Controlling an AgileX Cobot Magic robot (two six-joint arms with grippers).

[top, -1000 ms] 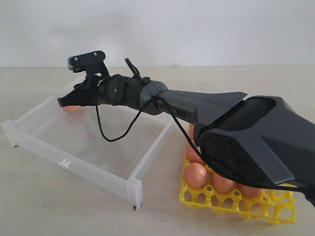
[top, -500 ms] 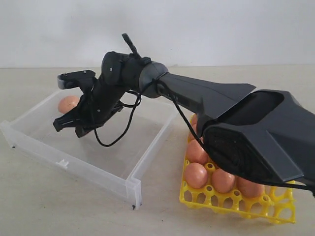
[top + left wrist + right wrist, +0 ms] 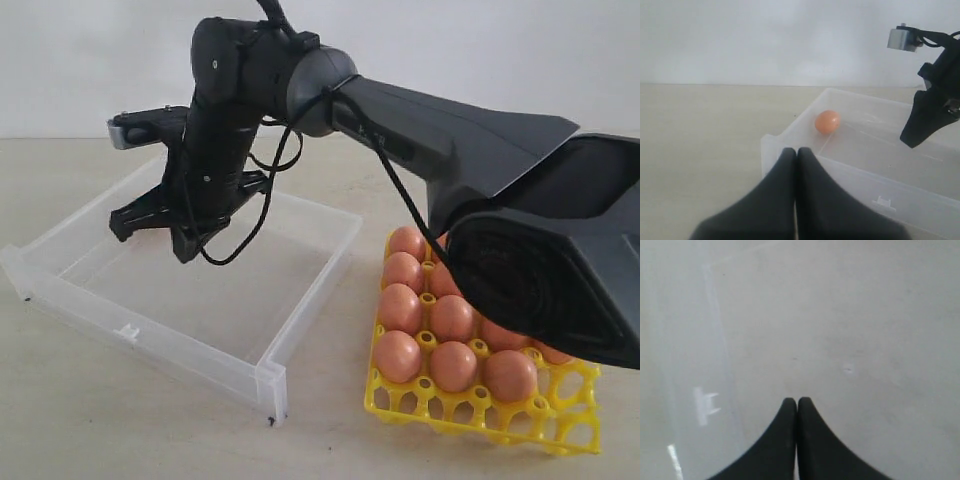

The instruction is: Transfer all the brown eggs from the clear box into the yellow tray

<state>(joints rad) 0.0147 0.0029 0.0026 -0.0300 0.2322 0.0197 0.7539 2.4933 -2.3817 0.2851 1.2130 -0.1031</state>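
Note:
One brown egg [image 3: 827, 121] lies in a far corner of the clear box [image 3: 850, 172]; in the exterior view my right arm hides it. My right gripper [image 3: 185, 252] hangs above the clear box [image 3: 150, 330], pointing down, shut and holding nothing. From the left wrist it shows as a dark right gripper [image 3: 912, 140] well to one side of the egg. Through its own camera the right gripper [image 3: 797, 401] faces the bare box floor [image 3: 840, 340]. The left gripper [image 3: 796, 150] is shut and empty, just outside the box corner. Several brown eggs [image 3: 452, 318] fill cells of the yellow tray [image 3: 560, 420].
The right arm's thick forearm [image 3: 470, 130] stretches over the tray and the box's right wall. A loose black cable [image 3: 245, 235] dangles beside the gripper. The box's front tab [image 3: 130, 331] faces the pale tabletop [image 3: 100, 420].
The right gripper, level and partly open at the egg a second ago, has swung down, risen and shut empty. The egg stays in the box. More tray eggs show now.

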